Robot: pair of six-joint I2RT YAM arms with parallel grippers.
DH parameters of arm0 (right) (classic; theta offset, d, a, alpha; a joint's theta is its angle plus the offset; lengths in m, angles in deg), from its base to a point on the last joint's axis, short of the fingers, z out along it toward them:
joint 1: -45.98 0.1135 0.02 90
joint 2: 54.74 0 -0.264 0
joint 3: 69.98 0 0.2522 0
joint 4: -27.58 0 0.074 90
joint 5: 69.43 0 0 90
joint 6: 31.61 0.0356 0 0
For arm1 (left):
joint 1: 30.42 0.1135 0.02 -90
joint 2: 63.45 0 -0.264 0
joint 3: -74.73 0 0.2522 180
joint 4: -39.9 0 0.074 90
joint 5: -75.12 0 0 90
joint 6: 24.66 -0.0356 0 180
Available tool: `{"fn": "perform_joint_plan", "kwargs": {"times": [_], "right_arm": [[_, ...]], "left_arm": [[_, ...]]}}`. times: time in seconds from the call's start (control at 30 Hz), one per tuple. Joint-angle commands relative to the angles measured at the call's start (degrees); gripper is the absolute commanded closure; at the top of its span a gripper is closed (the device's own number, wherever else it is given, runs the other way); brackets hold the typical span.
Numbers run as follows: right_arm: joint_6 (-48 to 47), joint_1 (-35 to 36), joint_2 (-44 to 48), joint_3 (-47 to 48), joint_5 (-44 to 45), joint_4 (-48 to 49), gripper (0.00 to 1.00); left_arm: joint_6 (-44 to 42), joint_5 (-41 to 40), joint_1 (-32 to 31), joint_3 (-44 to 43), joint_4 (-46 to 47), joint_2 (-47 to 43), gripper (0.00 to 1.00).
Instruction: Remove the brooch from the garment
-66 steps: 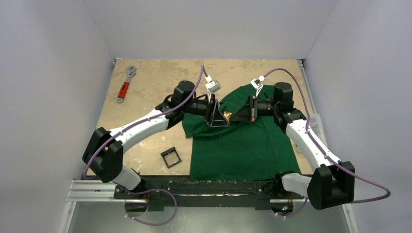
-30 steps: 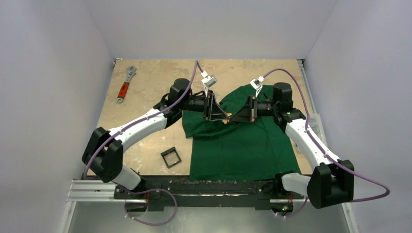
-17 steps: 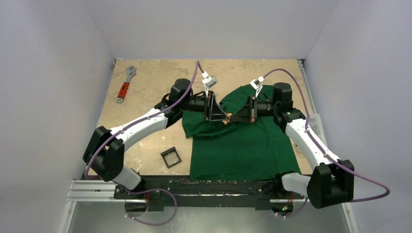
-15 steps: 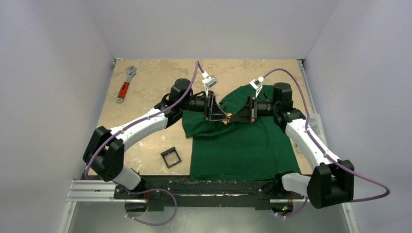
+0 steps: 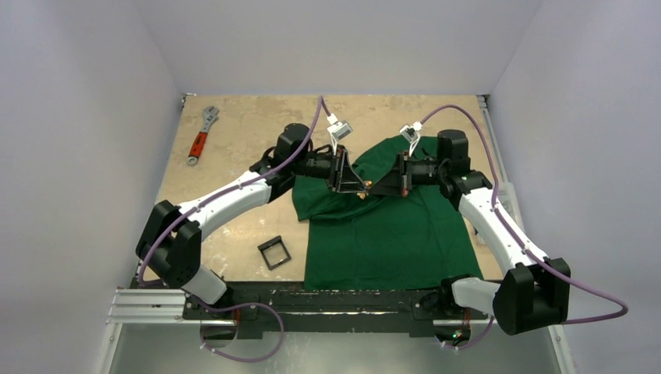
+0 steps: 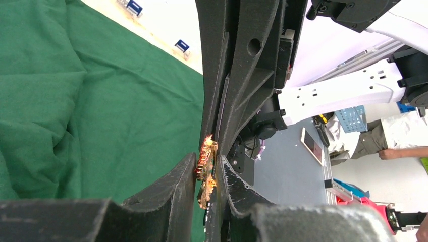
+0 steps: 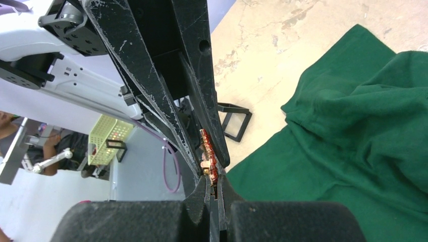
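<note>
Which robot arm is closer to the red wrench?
Left. The left arm lies on the same side of the table as the wrench, not touching it; the right arm is beyond the green shirt.

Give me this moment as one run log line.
left gripper: fingers flank brooch, contact unclear | right gripper: shut, tips at brooch | garment: bunched beneath | brooch detached: cannot tell
</note>
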Motion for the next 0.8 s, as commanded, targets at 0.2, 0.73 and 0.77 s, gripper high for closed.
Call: {"fn": "perform_joint_plan", "kwargs": {"times": [0.2, 0.73, 0.77], "right_arm": [[-7.29, 0.88, 1.11, 4.42, -2.73, -4.87, 1.0], [-13.73, 1.18, -0.05, 6.36, -3.72, -10.74, 1.0], [-14.6, 1.18, -0.23, 6.64, -3.72, -11.47, 1.0]], "left_arm": [[-2.41, -2.01, -0.31, -3.06, -1.96, 2.28, 0.84], [-5.0, -0.96, -1.52, -5.81, -4.12, 4.71, 0.84], [-5.17, -0.88, -1.64, -5.9, -4.15, 4.76, 0.84]]}}
